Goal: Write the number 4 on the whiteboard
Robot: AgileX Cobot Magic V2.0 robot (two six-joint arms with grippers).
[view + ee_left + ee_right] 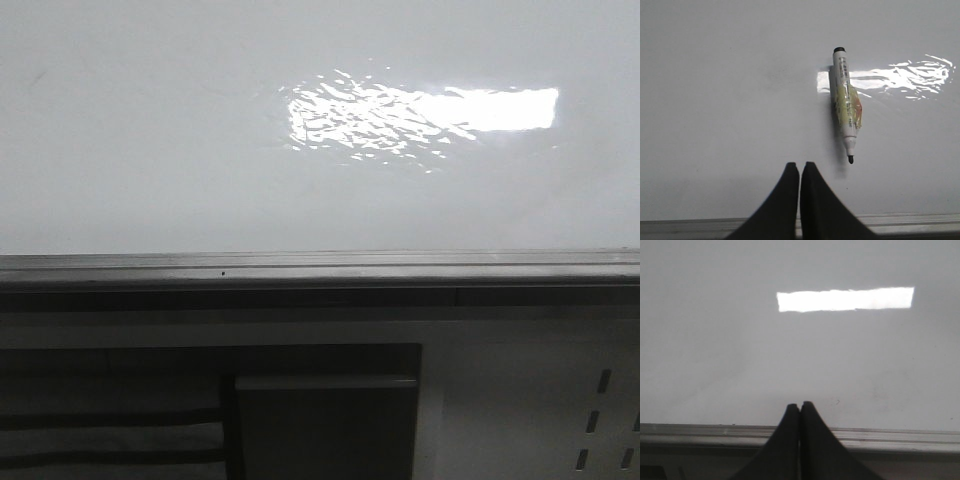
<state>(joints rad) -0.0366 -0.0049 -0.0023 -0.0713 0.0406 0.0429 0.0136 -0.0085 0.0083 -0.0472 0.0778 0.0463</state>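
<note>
The whiteboard [150, 150] is glossy white with a grey edge rail [300, 266] and a bright light reflection. No number 4 shows on it in any view. A white marker [846, 102] with a yellow wrap lies uncapped on the whiteboard [715, 100], its dark tip toward my left gripper [800, 165]. That gripper is shut and empty, a short way beside the marker's tip. My right gripper [800, 404] is shut and empty over the whiteboard [715, 340] near its edge rail. Neither gripper shows in the front view.
Below the rail in the front view are a white perforated panel [600, 420] at the right and a dark recessed frame with a grey block [325, 425] at the middle. The rail also shows in both wrist views [920, 220] [900, 436].
</note>
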